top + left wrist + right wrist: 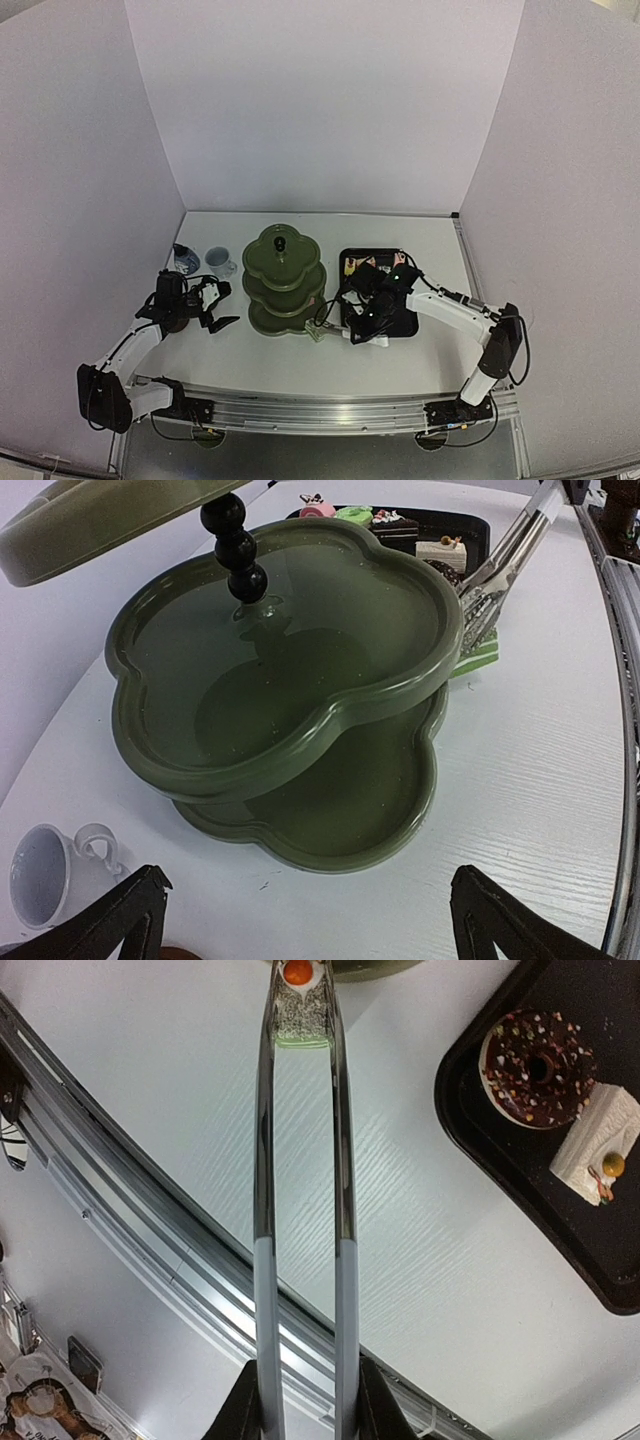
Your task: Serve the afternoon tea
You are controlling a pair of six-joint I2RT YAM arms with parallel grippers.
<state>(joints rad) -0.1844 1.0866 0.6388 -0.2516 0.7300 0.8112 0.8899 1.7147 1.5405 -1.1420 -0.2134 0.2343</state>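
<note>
The olive-green three-tier stand [283, 280] stands mid-table; its tiers [300, 670] look empty. My right gripper [366, 324] [305, 1400] is shut on the metal tongs [300, 1160]. The tongs' tips pinch a small green-based cake with an orange topping [298, 1005] [478, 655] beside the stand's lowest tier. My left gripper [226, 306] [310, 930] is open and empty, just left of the stand. A bluish cup and a dark-topped blue pot stand behind it; the cup shows in the left wrist view [45, 870]. A sliver of brown coaster [178, 953] shows at the frame's bottom.
The black tray [400, 325] right of the stand holds more cakes, including a chocolate doughnut [538, 1065] and a white slice [600, 1145]. A metal rail [150, 1230] runs along the table's near edge. White walls enclose the table.
</note>
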